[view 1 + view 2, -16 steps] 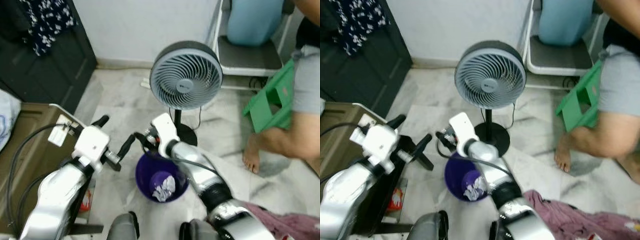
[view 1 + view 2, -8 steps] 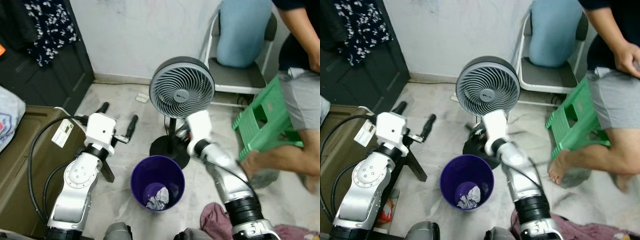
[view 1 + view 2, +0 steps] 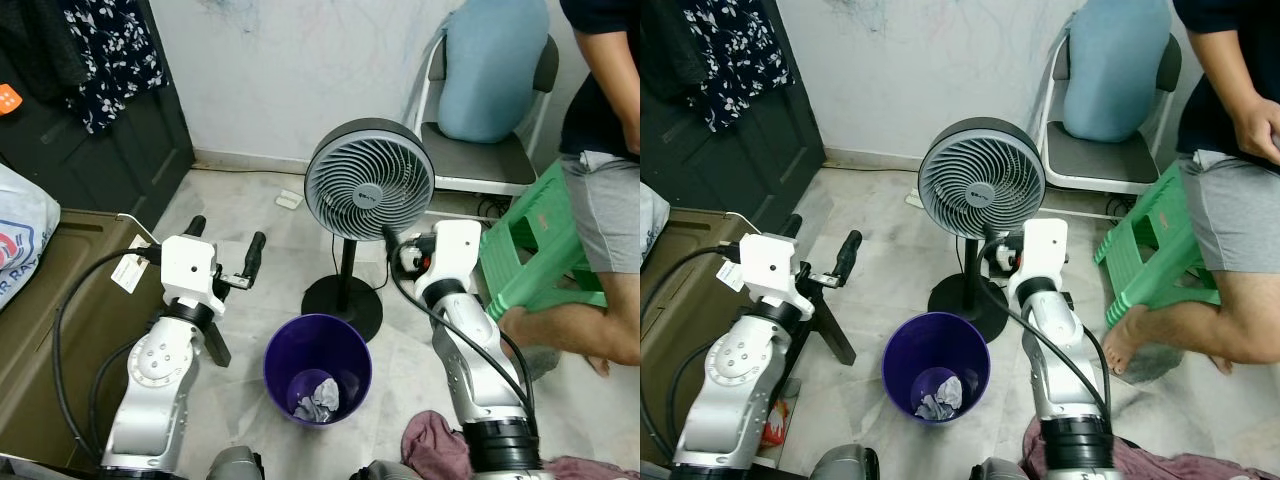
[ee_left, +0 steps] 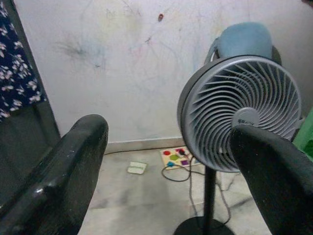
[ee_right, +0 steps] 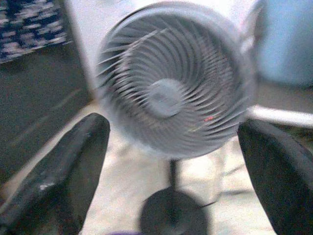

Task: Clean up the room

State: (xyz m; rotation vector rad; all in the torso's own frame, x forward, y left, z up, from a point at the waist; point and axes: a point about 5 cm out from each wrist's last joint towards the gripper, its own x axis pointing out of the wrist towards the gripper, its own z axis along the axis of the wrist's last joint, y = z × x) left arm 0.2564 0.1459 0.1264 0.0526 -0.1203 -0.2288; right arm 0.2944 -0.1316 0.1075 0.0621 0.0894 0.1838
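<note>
Left eye view: a purple bin (image 3: 318, 368) holding crumpled paper (image 3: 316, 395) is seen on the floor between both arms. The left claw (image 3: 225, 248) and right claw (image 5: 171, 161) are held spread and empty, raised clear, presumably free for more litter; a maroon cloth (image 3: 440, 452) lies nearby.

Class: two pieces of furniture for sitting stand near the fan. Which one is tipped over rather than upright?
The green plastic stool, leaning tilted by the person's leg. The white-framed chair by the wall stands upright, a blue cushion against its back.
</note>
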